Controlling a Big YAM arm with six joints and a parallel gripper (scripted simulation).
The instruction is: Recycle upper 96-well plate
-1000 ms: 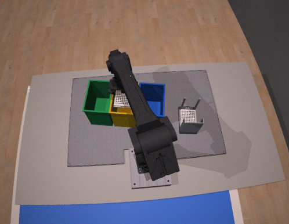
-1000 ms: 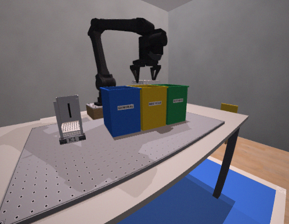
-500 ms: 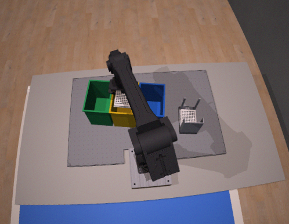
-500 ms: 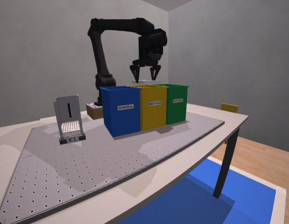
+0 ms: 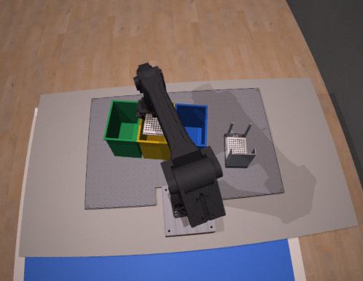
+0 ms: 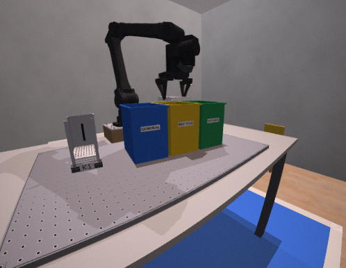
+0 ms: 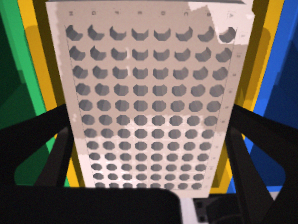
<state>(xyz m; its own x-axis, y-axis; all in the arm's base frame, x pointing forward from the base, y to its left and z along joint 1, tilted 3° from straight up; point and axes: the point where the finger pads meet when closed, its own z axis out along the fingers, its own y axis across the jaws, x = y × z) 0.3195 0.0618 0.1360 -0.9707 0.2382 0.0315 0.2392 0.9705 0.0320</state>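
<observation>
Yellow bin [image 6: 183,128] walls frame the plate [image 7: 150,100], clamped by the gripper [image 6: 174,87] above its rim.

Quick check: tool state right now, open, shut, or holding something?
Tool: shut on the 96-well plate, held above the yellow RECYCLE bin.

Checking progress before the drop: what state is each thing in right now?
Gripper: jaws shut on the upper plate, above the yellow bin.
Upper plate: held flat over the yellow bin's opening, not yet inside.
Yellow bin: upright, labelled RECYCLE, between the other two.
Blue bin: upright.
Green bin: upright.
Rack K1: upright.
Lower plate: lying in K1.
</observation>
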